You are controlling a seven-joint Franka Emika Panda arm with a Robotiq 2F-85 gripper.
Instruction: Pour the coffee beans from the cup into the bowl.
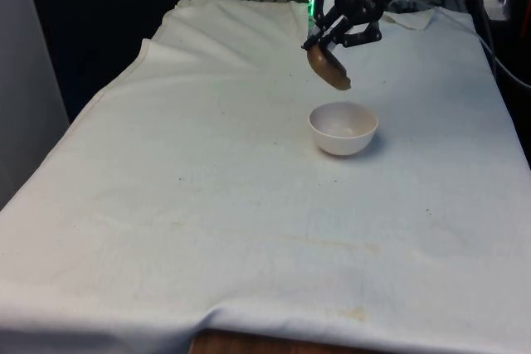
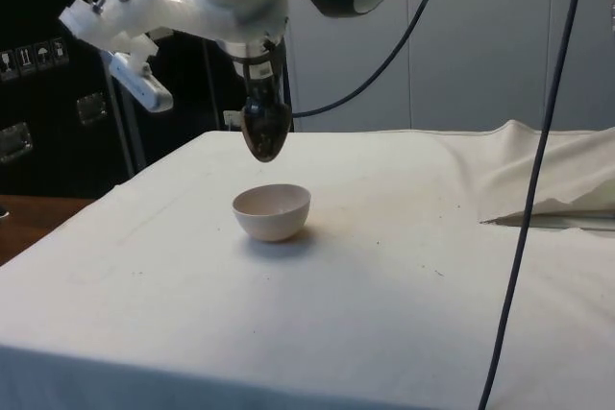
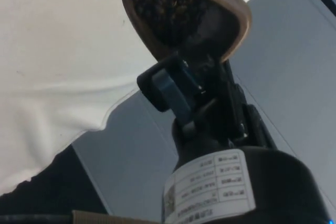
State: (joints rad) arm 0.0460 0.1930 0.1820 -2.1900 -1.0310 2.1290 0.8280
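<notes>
Holding the brown cup (image 1: 328, 68) of coffee beans (image 3: 167, 8) pinched in my claw (image 1: 333, 46), tilted, I judge it sits above the white bowl's (image 1: 343, 128) far rim, slightly robotward of centre.

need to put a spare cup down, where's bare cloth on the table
Bare cloth runs wide from the bowl to the near edge and to the front view's left. A narrower bare strip lies on the bowl's other side. Crowded right at the bowl: the tool holds the tilted cup above it.
</notes>
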